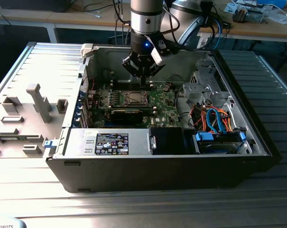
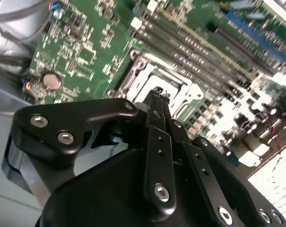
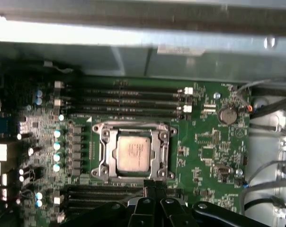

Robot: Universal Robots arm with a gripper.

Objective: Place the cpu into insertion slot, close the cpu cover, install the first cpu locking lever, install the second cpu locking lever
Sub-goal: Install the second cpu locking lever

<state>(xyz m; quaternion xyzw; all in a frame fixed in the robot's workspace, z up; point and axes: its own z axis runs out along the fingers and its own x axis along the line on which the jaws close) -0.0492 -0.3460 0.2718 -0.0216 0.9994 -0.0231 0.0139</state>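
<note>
One gripper (image 1: pixel 142 81) hung inside the open computer case (image 1: pixel 157 166), its black fingers (image 3: pixel 154 189) pressed together on nothing, tips just beside the edge of the insertion slot (image 3: pixel 133 151); the cpu (image 3: pixel 132 152) lay flat in that slot, silver face up, square to the frame; the cpu cover (image 3: pixel 105 153) sat down around it, its cut-out showing the chip; green motherboard (image 3: pixel 209 146) surrounded the socket.
</note>
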